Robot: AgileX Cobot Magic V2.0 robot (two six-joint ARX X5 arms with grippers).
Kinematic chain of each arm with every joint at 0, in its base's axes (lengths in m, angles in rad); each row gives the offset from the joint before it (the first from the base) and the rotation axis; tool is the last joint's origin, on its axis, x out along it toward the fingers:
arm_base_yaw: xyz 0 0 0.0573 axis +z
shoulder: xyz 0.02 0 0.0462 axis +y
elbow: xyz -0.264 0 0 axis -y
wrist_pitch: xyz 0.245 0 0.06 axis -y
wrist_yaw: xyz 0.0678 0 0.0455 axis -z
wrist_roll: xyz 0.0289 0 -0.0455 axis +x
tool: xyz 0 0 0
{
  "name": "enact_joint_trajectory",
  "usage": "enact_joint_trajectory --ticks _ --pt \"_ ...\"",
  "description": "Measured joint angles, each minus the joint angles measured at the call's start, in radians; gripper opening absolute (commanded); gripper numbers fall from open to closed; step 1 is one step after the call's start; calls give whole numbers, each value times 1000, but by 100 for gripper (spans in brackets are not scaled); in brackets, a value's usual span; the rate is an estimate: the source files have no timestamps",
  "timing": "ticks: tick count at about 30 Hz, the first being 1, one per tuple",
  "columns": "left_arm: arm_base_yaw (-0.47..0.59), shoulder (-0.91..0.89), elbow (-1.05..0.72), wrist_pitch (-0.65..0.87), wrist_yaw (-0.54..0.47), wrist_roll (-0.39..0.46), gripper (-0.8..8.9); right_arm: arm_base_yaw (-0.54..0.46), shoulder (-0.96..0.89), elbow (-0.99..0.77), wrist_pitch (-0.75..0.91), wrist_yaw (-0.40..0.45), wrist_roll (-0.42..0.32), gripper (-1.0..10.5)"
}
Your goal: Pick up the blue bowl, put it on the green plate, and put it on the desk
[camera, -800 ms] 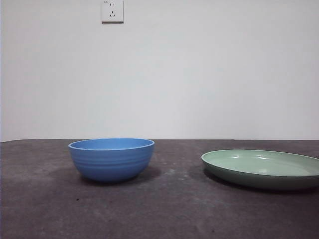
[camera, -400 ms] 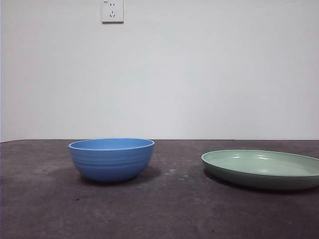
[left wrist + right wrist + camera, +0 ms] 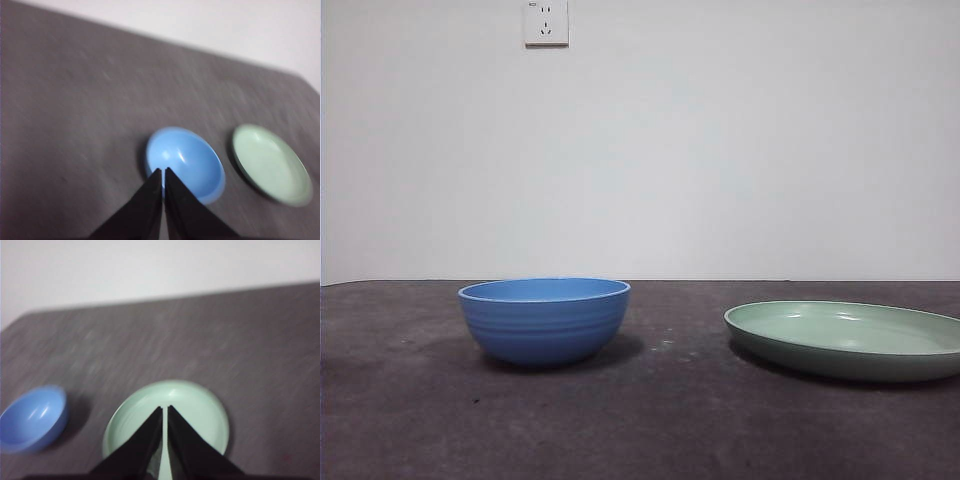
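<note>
The blue bowl (image 3: 543, 320) stands upright on the desk (image 3: 640, 420), left of centre, empty. To its right lies the green plate (image 3: 845, 340), also empty and apart from the bowl. Neither arm shows in the front view. High over the bowl (image 3: 186, 162), my left gripper (image 3: 163, 171) is shut with nothing in it, and the plate (image 3: 270, 164) lies beside the bowl in that view. My right gripper (image 3: 165, 409) hangs shut and empty above the plate (image 3: 192, 412), with the bowl (image 3: 32, 417) off to one side.
A white wall with a socket (image 3: 546, 22) rises behind the desk's far edge. Bare dark desk surface lies in front of and between the two dishes.
</note>
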Motion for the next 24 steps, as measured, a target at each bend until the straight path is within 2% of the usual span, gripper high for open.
enact_joint_trajectory --ticks 3,9,13,19,21,22,24 --pt "0 96 63 -79 77 59 9 0 103 80 -105 -77 -49 10" --pt "-40 231 151 -229 159 177 9 17 267 196 -325 -179 -156 10" --pt "-85 273 177 -297 174 238 9 53 320 216 -413 -194 -211 10" --pt "-118 276 177 -303 177 263 13 96 344 216 -454 -190 -245 11" --pt "-118 276 177 -303 177 263 75 97 344 216 -454 -190 -248 20" --pt "-118 276 177 -303 177 263 120 97 344 216 -454 -190 -248 61" --pt "-118 276 177 -303 177 263 262 97 344 216 -454 -189 -248 230"
